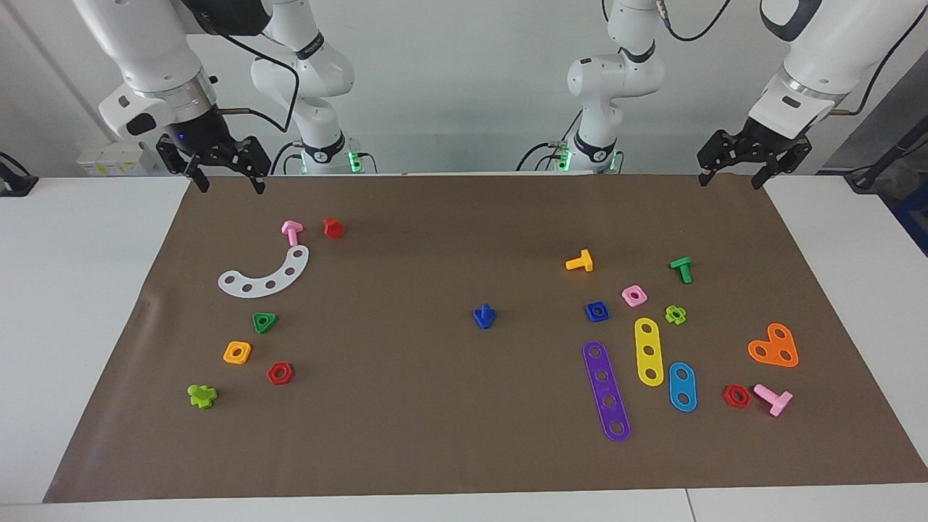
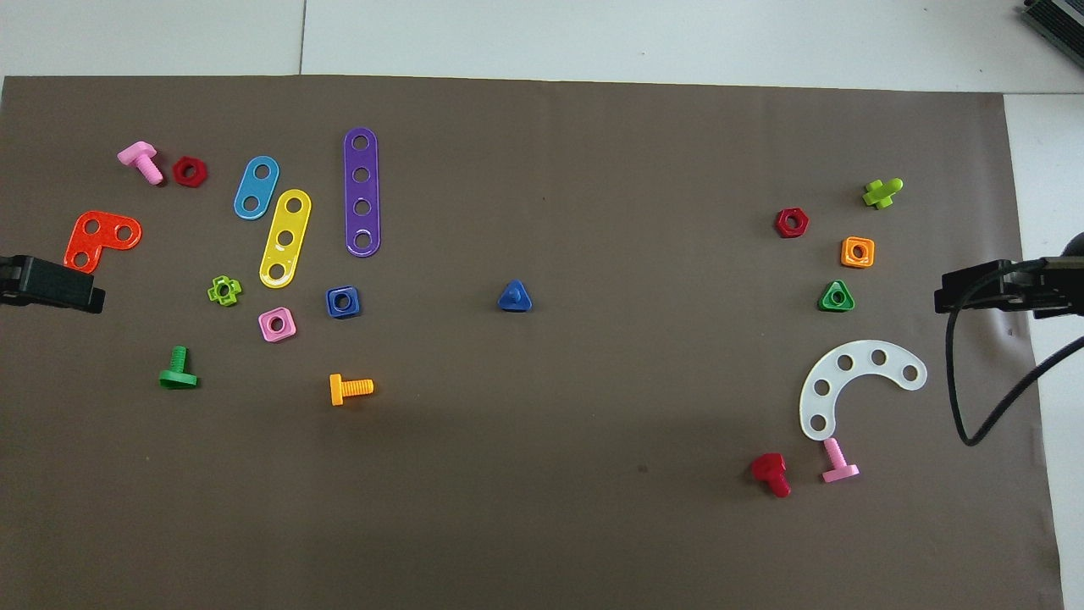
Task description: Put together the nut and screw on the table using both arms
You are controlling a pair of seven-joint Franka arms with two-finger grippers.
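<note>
While both sets of jaws stand apart and empty, right gripper [image 1: 226, 177] and left gripper [image 1: 732, 174] over the mat's robot-side corners, either could grab a lookalike: the nut [image 1: 597, 312] lies just beside a pink nut [image 1: 634, 295]; the screw [image 1: 484, 316] sits alone mid-worktop. No writing is legible.

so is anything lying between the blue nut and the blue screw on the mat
Nothing visible does. Bare mat separates the nut from the screw; the orange bolt and purple strip lie off that line.
</note>
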